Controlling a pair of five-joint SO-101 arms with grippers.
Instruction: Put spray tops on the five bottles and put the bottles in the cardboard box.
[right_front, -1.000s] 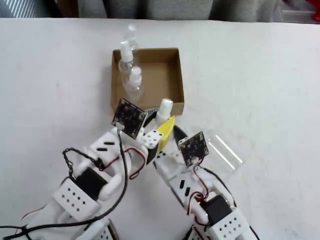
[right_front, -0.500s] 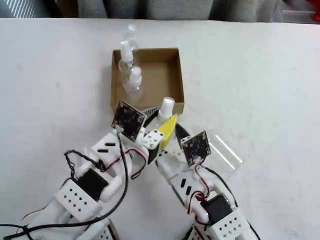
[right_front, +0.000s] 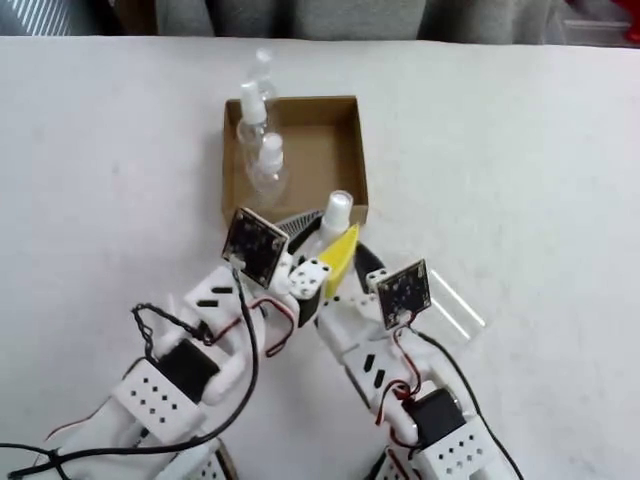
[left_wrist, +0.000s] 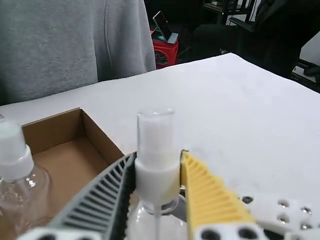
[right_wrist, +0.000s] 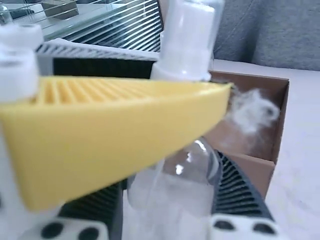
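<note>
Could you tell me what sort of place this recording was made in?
Probably an office or lab workspace rather than a home: two small robot arms sit at a white table, with window blinds and what look like dark chairs in the room behind.

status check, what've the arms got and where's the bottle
Left end effector shut on spray top. Right end effector shut on bottle. Bottle at near wall of cardboard box, three other capped bottles inside.

Both arms angled inward, left gripper (left_wrist: 157, 159) and right gripper (right_wrist: 170, 196) together at one spot, each clamped tight.
</note>
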